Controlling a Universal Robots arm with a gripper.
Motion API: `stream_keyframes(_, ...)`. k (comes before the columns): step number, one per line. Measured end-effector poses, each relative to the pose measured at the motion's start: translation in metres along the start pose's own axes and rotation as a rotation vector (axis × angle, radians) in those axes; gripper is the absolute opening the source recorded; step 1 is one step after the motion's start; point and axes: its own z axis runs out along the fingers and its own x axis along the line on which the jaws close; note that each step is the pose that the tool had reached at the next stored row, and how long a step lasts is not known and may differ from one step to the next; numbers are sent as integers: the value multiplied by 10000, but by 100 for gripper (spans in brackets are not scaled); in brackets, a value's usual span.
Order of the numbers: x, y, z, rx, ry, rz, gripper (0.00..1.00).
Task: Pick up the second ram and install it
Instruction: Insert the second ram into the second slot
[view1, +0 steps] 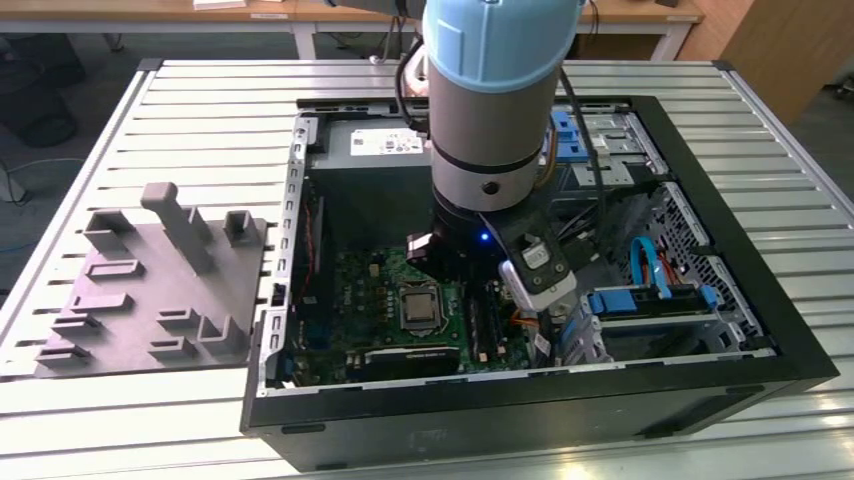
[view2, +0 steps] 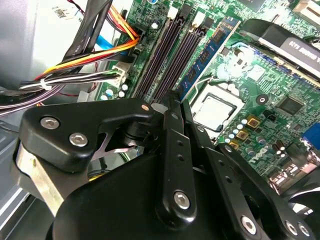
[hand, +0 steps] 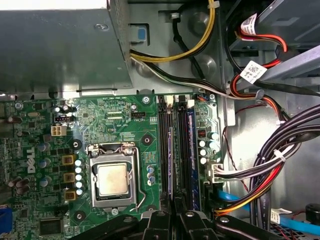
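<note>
Seating the second ram (view2: 205, 55): judging from the task, it should go down level along its whole length. Both ends need to enter the slot together and the push should be straight, since a tilt would bind one end.
Alignment check: the strip's long edge should run parallel to the memory slots (view2: 167, 55) beside the CPU socket (view2: 215, 110), with the end latches clear.
Where the ram is: in the second wrist view it stands on edge just beside the CPU socket, among the slots. Its near end meets the tip of the gripper (view2: 172, 106).
Ram's look: thin, long, blue-green board with a row of dark chips on the face.
Gripper state: shut, though I cannot tell whether it is clamped on the ram.
Gripper place: low over the board, at the slot ends beside the CPU socket.
Cables (view2: 95, 62): orange, yellow and black bundle on the slots' far side from the CPU socket; keep clear.
Arm (view1: 487, 100): reaches down into the open computer case (view1: 747, 350).
</note>
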Motion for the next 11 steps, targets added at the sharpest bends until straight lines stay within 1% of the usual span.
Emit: stream_keyframes(11,4,-3,61,-1,0,0,14)
